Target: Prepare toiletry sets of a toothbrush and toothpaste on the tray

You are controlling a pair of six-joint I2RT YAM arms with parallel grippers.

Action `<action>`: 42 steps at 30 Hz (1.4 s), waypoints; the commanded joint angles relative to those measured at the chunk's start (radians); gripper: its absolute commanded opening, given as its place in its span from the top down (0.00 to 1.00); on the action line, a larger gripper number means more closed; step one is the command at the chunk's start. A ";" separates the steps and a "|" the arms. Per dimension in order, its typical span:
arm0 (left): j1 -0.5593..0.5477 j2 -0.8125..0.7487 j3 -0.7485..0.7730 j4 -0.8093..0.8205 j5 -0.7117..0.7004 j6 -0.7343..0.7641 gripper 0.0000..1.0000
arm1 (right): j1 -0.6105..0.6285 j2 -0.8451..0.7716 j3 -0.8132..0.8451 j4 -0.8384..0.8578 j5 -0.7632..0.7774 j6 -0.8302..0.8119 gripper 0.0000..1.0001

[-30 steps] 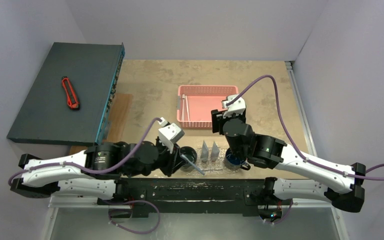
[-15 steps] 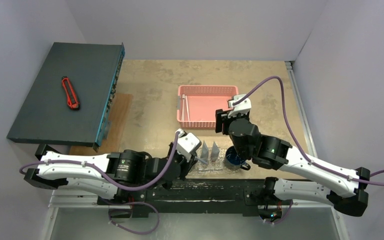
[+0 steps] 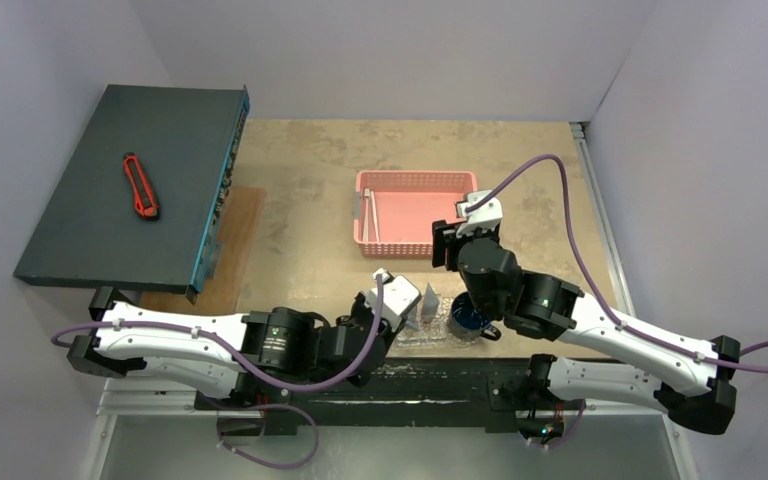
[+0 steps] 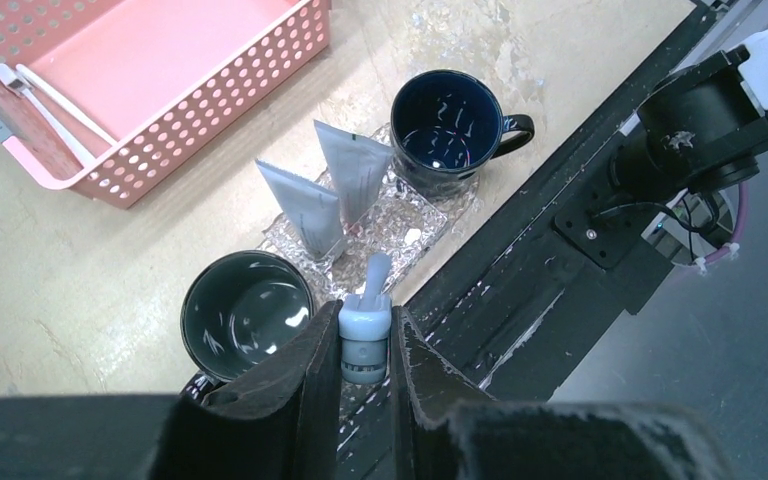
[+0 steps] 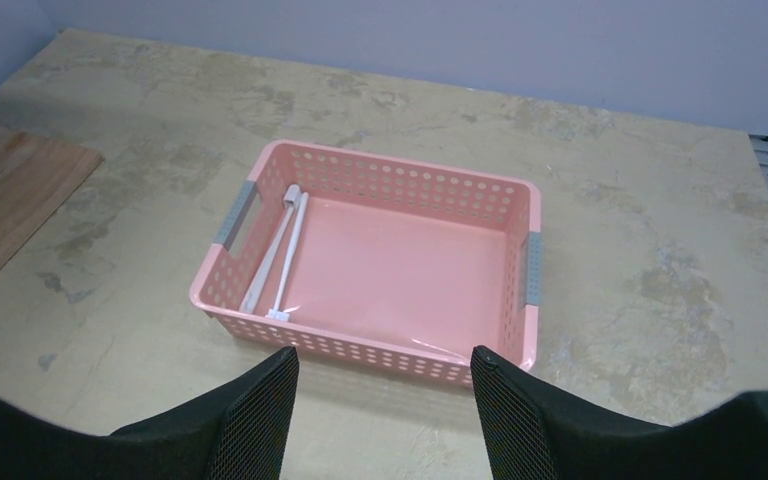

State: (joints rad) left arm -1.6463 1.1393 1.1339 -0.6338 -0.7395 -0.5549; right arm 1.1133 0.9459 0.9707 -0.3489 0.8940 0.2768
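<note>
Transparent rectangular tray (image 4: 412, 228), bumpy surface, bears two flat silvery tubes (image 4: 305, 205) standing upright. Glossy blue mug (image 4: 447, 122) sits at its right end, dark green mug (image 4: 247, 312) at its left. Left gripper (image 4: 365, 325) clamps one slim pale-blue toothbrush (image 4: 364, 348), tip over the tray's near edge. Right gripper (image 5: 380, 395) gapes, empty, above perforated pink basket (image 5: 360, 345) holding two more brushes (image 5: 278, 255).

Two mugs (image 4: 247, 312), two tubes (image 4: 305, 205), three toothbrushes (image 4: 365, 330), one basket (image 4: 210, 110), one tray (image 4: 410, 215).
</note>
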 commanded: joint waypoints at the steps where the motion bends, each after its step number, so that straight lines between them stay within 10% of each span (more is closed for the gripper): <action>1: -0.015 0.010 0.006 0.028 -0.048 0.013 1.00 | -0.004 -0.021 -0.010 0.002 -0.007 0.015 0.34; 42: -0.027 0.102 -0.196 0.282 -0.114 0.038 1.00 | -0.007 0.020 -0.024 0.016 -0.030 0.025 0.33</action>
State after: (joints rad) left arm -1.6638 1.2385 0.9585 -0.4393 -0.8173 -0.5293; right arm 1.1114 0.9619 0.9550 -0.3511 0.8688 0.2787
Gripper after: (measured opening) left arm 0.184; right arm 0.671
